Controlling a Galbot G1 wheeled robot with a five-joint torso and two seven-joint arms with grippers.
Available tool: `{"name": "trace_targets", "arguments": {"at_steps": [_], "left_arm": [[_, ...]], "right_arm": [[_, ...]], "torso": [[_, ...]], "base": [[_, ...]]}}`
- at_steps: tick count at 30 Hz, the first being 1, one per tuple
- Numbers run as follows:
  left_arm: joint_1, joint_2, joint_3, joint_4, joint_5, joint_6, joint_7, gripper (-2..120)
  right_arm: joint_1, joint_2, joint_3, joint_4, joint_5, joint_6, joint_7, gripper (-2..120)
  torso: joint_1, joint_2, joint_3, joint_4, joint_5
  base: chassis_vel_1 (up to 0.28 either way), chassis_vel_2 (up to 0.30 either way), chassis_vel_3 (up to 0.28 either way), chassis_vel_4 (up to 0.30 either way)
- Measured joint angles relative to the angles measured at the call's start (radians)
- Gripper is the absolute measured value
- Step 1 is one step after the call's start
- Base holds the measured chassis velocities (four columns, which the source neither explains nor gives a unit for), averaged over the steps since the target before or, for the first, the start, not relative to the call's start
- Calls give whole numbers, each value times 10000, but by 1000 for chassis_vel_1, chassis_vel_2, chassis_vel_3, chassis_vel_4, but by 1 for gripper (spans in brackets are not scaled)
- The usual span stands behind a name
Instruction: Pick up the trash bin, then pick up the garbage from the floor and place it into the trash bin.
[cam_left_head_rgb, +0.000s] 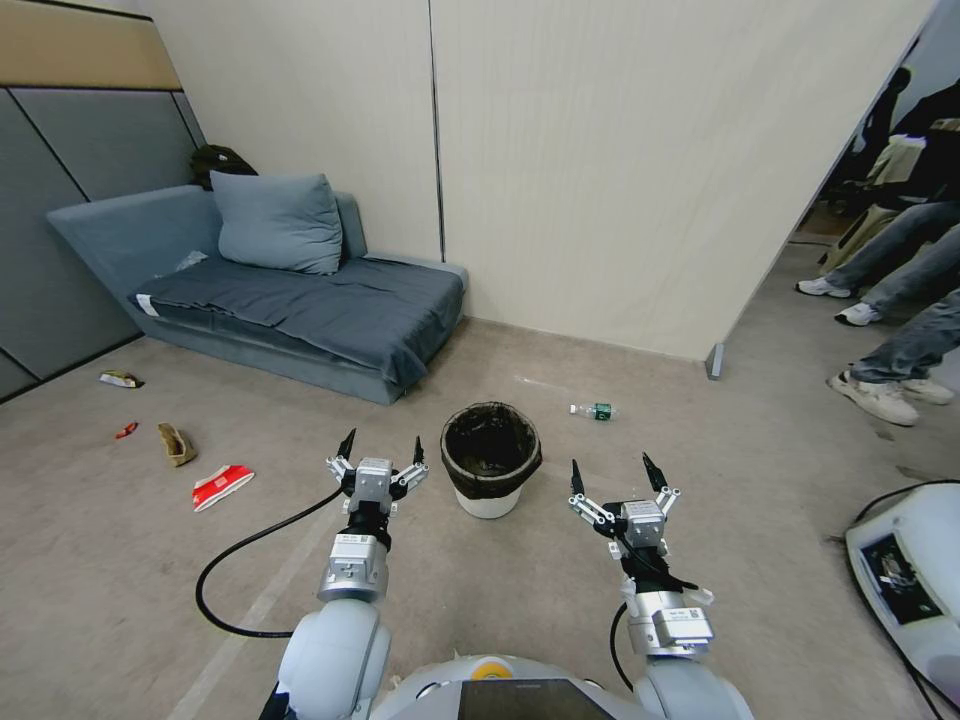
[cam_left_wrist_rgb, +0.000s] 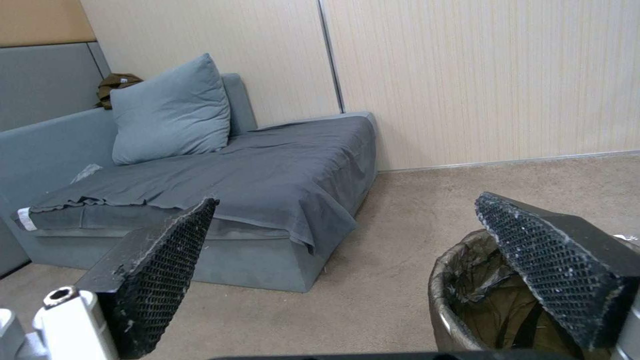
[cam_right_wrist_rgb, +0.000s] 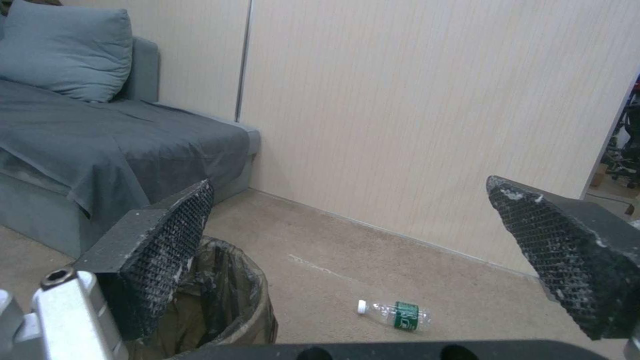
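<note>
Spreading their black mesh-faced fingers (cam_left_wrist_rgb: 167, 260) wide, the left gripper (cam_left_head_rgb: 381, 450) and right gripper (cam_left_head_rgb: 612, 475) hover empty above the carpet. The trash bin (cam_left_head_rgb: 490, 460), white with a black bag over its rim, stands between them at twelve o'clock. A clear bottle (cam_left_head_rgb: 593, 410) with a green label, its writing unreadable, lies at one o'clock. At ten o'clock lie a red-and-white carton (cam_left_head_rgb: 222, 486), a tan paper bag (cam_left_head_rgb: 176, 443), a red scrap (cam_left_head_rgb: 126, 430) and a yellow wrapper (cam_left_head_rgb: 121, 379).
</note>
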Motion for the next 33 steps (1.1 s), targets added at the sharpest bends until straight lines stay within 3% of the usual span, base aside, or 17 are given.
{"name": "trace_targets", "arguments": {"at_steps": [33], "left_arm": [[0, -3, 0, 0, 2, 0, 1, 100]], "right_arm": [[2, 0, 0, 3, -2, -6, -1, 100]], "torso": [[0, 0, 1, 0, 0]], "base": [[0, 0, 0, 0]]}}
